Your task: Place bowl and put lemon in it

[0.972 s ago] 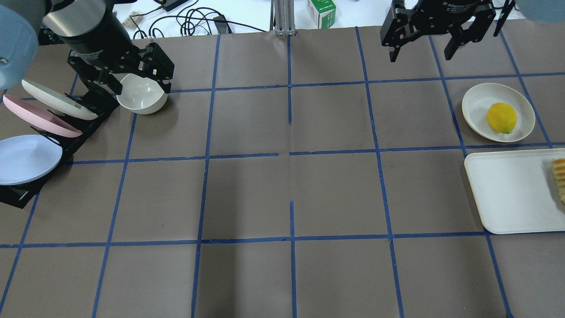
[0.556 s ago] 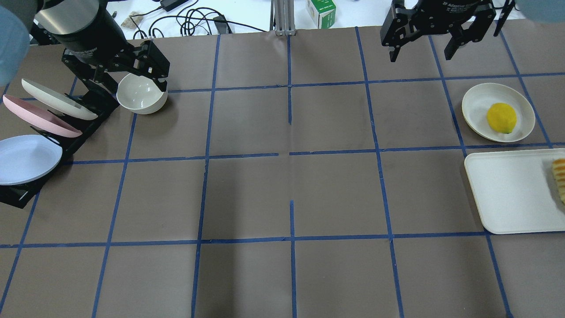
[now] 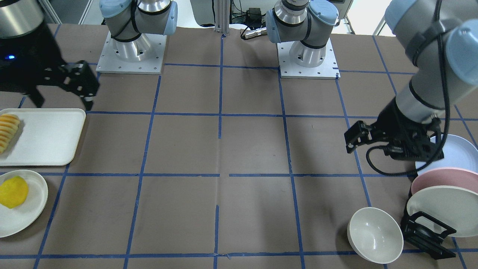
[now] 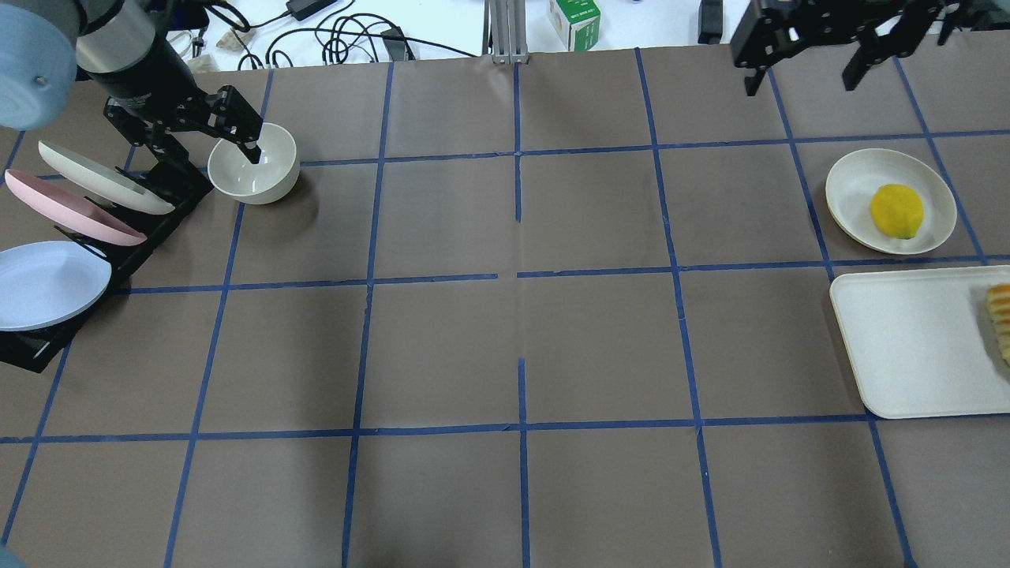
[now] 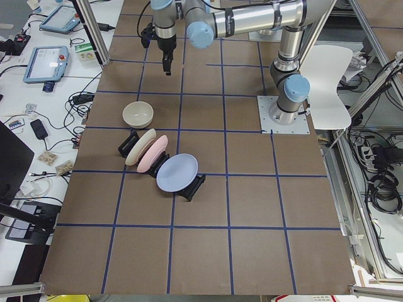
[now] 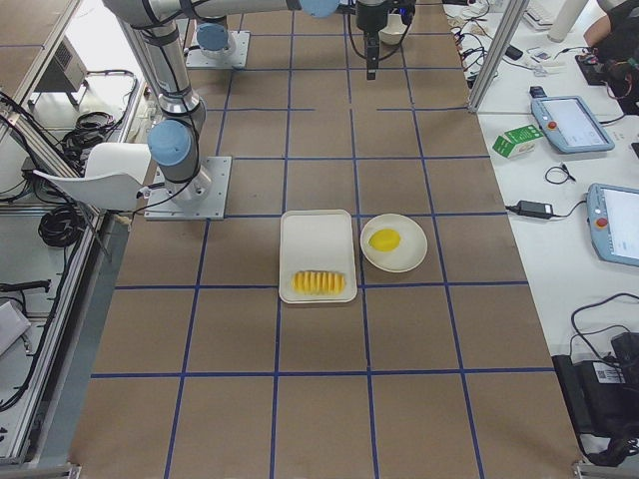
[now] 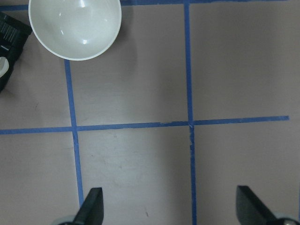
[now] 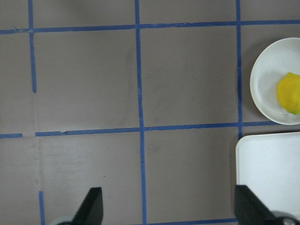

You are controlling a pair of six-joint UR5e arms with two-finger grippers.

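The off-white bowl [image 4: 252, 167] stands upright on the table beside the plate rack, also in the front view [image 3: 375, 234] and at the top left of the left wrist view [image 7: 75, 28]. My left gripper [image 4: 207, 148] [image 3: 394, 151] is open and empty, raised above the table on the robot's side of the bowl, not touching it. The yellow lemon [image 4: 896, 210] [image 3: 13, 191] [image 8: 289, 93] lies on a shallow cream plate [image 4: 852, 185]. My right gripper [image 4: 801, 79] [image 3: 62, 102] is open and empty, held high, apart from the lemon.
A black rack [image 4: 170, 185] with cream, pink and blue plates [image 4: 47, 284] stands left of the bowl. A white tray [image 4: 907, 347] with ridged sliced food [image 4: 1000, 319] lies near the lemon's plate. Cables and a small box [image 4: 574, 22] sit beyond the far edge.
My left gripper, still open, has come down and moved toward the bowl; the bowl stays put. My right gripper has shifted right and toward the far edge.
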